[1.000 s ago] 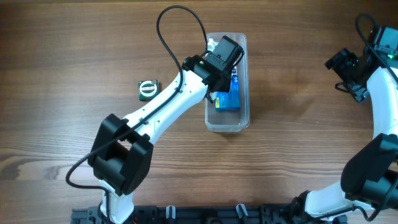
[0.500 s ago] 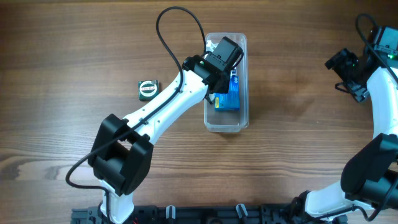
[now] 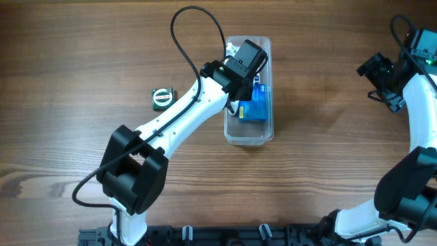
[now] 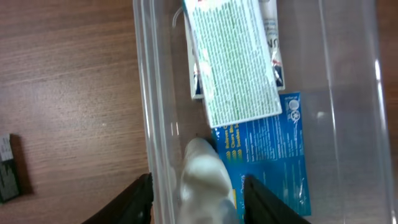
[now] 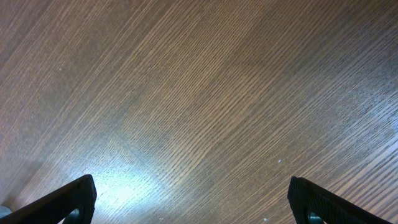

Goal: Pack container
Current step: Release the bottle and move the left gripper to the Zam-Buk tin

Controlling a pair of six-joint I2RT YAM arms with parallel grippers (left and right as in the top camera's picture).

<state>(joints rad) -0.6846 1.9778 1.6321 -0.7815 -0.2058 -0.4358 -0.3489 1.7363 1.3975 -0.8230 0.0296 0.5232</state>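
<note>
One green-printed box (image 4: 233, 62) in the container (image 4: 142, 93), hidden overhead, shows at the wrist; left gripper (image 4: 198, 198) and right gripper (image 5: 193, 200) gape.

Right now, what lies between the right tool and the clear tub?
Nothing but bare wooden table, as the overhead view shows, between the right tool and the container.
</note>
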